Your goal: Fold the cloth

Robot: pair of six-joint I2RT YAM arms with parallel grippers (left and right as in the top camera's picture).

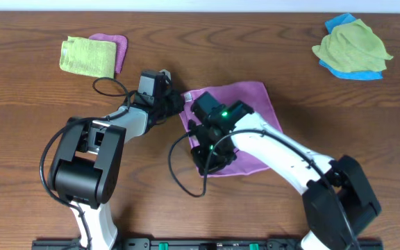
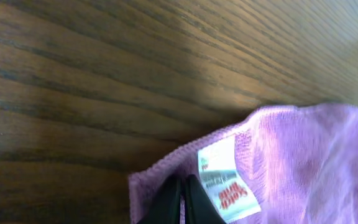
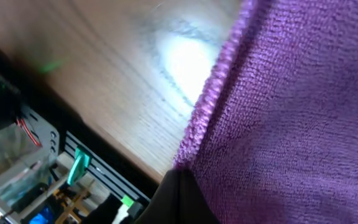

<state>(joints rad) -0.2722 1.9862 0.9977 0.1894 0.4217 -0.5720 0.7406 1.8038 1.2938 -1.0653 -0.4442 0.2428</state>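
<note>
While both arms reach in over the wooden tabletop, a lilac cloth lies spread on it, roughly square and mostly flat, with its fuzzy pile facing up. A small white label is sewn in at the cloth's far-left corner.

The left fingers are pressed together on that same corner, clamping the hem just beside the label. The right fingers are also closed, hovering over the cloth's near-left corner where the stitched edge turns. In the right wrist view, purple fabric fills the frame on one side of them and bare wood shows on the other. So both hands are at the cloth's left edge, one at each end.

Two other piles lie well apart from the cloth. A folded lime-green cloth sits beyond its far-left corner, and a green heap sits beyond its far-right corner.

The cloth looks light, soft and entirely limp. It will probably sag between any two held points and drape wherever it is let down, so it will not keep a shape by itself. The fuzzy surface should give the fingers good purchase, so it is unlikely to slip out. It may also drag a little on the wood. Nothing about it seems fragile.

The best places to take hold are the corners, right on the stitched hem, where the fabric is firmest. Holding two corners of one side should keep that edge level while it is carried across to the opposite side.
</note>
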